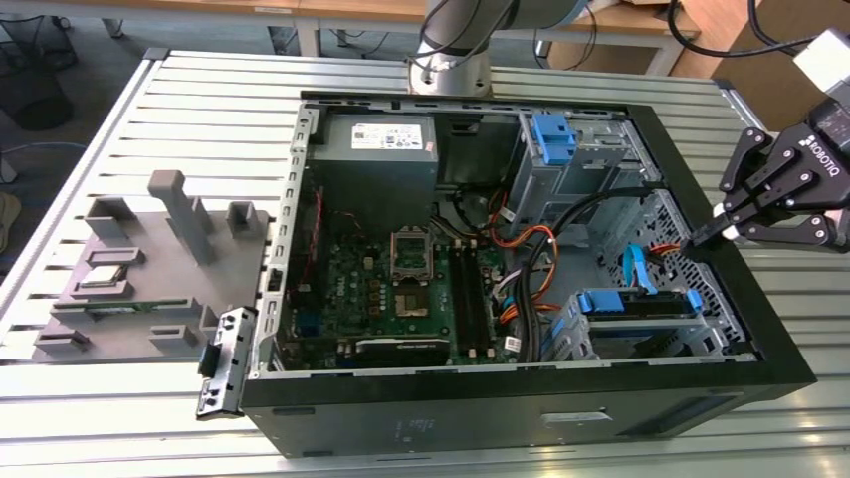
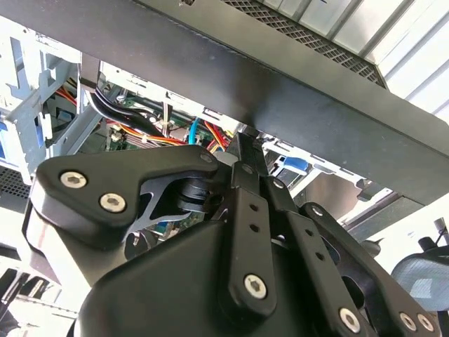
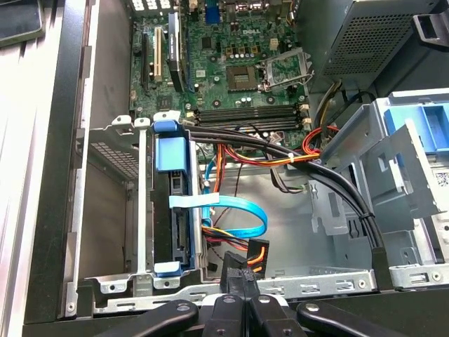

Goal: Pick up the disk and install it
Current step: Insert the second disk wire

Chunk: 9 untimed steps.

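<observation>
The disk point(image 1: 640, 305), clipped in its blue plastic frame, sits slotted in the lower drive cage near the front right corner of the open computer case point(image 1: 531, 398). In the first wrist view the disk point(image 3: 179, 217) stands edge-on in that cage, with blue tabs at both ends. My gripper point(image 1: 704, 239) hangs over the case wall on the exterior view's right, a little apart from the disk. Its fingers are shut with nothing between them. In both wrist views the fingertips point(image 3: 238, 275) point(image 2: 242, 151) meet in a point just above the case rim.
A blue SATA cable point(image 3: 238, 210) and black and orange wire bundles point(image 3: 295, 158) run beside the disk cage. A second cage holds a blue bracket point(image 1: 551, 134). The motherboard point(image 1: 398, 279) and grey power supply point(image 1: 374, 149) fill the case's other half. A grey fixture point(image 1: 146, 269) stands left of the case.
</observation>
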{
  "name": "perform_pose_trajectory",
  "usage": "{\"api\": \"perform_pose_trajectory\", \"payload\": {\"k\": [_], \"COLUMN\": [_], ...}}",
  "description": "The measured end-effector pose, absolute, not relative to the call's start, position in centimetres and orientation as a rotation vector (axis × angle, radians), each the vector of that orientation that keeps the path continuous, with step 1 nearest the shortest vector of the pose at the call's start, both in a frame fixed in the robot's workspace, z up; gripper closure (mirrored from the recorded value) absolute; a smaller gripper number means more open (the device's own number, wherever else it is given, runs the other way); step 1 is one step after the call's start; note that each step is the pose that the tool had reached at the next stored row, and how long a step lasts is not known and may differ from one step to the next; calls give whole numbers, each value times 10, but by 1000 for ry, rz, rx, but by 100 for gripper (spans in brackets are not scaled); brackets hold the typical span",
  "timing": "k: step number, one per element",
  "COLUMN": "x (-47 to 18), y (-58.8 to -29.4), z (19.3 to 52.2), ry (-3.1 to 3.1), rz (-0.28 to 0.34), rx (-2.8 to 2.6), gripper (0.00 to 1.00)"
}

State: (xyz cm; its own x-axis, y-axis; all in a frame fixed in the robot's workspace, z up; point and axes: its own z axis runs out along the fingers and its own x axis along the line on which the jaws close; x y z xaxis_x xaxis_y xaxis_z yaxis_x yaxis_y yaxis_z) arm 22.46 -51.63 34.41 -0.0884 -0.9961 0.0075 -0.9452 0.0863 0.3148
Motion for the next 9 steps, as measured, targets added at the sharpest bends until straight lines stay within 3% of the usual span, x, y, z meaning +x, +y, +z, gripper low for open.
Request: {"api": "perform_pose_trajectory", "payload": {"k": [4, 6, 8, 9], "x": [225, 225, 225, 225], "y": [-516, -516, -516, -516], "z": [344, 344, 344, 344], "ry": [-2141, -2141, -2141, -2141], "rz": [-338, -338, -338, -338], "rx": [1957, 1957, 1957, 1957], "gripper": [89, 76, 76, 70]}}
